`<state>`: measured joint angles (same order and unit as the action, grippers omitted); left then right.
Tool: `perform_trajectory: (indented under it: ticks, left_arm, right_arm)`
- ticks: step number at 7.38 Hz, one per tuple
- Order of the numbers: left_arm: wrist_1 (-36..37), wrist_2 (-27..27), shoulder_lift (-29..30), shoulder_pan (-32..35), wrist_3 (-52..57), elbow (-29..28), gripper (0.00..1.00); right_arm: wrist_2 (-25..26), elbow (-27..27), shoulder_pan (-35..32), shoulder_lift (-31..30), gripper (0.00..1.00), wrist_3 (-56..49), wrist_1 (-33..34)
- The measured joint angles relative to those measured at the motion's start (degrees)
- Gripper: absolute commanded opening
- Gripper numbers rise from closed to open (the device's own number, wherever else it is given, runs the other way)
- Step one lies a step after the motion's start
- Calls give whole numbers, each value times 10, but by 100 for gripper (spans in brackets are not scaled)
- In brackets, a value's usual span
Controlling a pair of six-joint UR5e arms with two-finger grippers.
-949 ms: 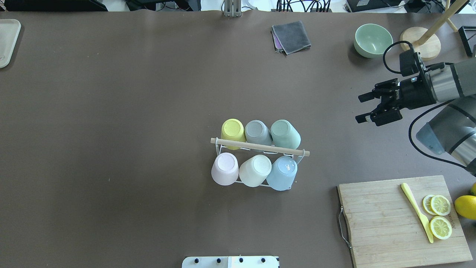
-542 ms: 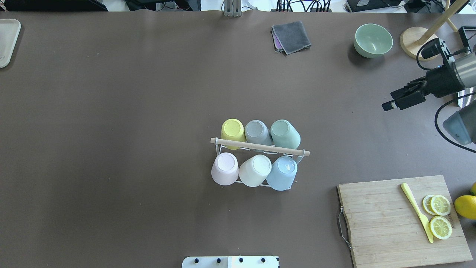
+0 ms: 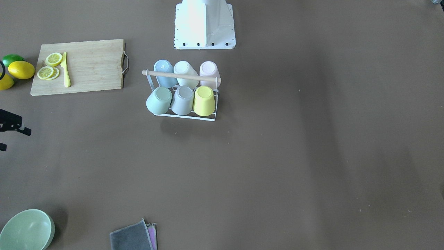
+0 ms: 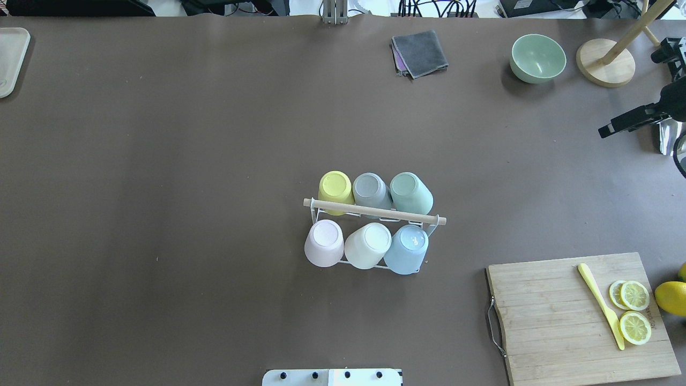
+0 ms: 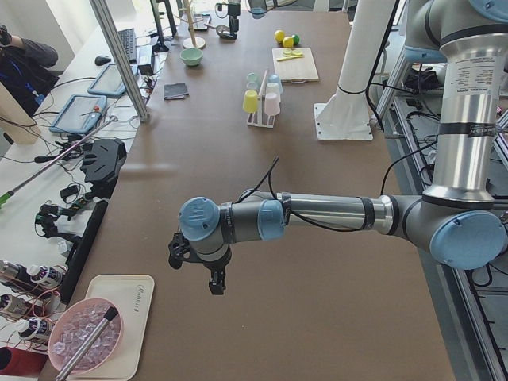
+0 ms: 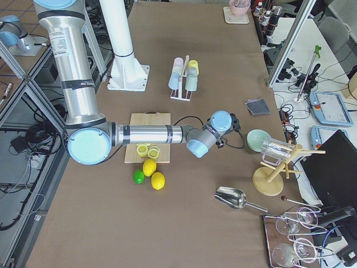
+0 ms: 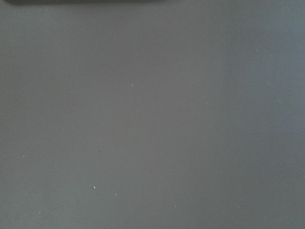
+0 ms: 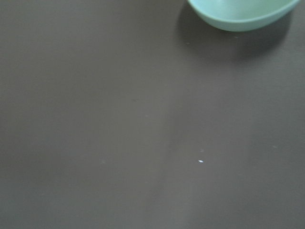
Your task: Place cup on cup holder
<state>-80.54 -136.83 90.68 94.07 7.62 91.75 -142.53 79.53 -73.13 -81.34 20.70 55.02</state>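
The cup holder (image 4: 375,213), a white wire rack with a wooden rod across its top, stands mid-table, also in the front-facing view (image 3: 181,75). Several cups sit upside down on its prongs: yellow (image 4: 335,187), grey (image 4: 370,190), green (image 4: 410,192), pink (image 4: 324,242), cream (image 4: 367,244), blue (image 4: 406,248). My right gripper (image 4: 608,130) is at the table's far right edge, far from the holder; in the front-facing view (image 3: 15,140) its fingers stand apart and empty. My left gripper (image 5: 213,282) shows only in the exterior left view, far from the rack; it is empty, but I cannot tell whether it is open or closed.
A wooden cutting board (image 4: 546,316) with lemon slices and a yellow knife (image 4: 600,303) lies front right, whole lemons (image 4: 670,297) beside it. A green bowl (image 4: 537,56), a wooden stand base (image 4: 605,61) and a grey cloth (image 4: 419,52) are at the back. A tray (image 4: 10,59) sits back left.
My right arm has drawn back to the right and farther from the rack, its gripper now at the view's edge. The cups and the holder have not moved.
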Motion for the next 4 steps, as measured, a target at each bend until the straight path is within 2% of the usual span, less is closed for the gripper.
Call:
perform_trajectory:
  ticks: [2, 4]
  left_arm:
    - [-2, -2, -2, 3, 4, 4, 99]
    - [-2, -4, -2, 3, 4, 6, 99]
  right_arm:
    - [32, 11, -41, -41, 100, -32, 85]
    - [39, 15, -78, -80, 100, -54, 166]
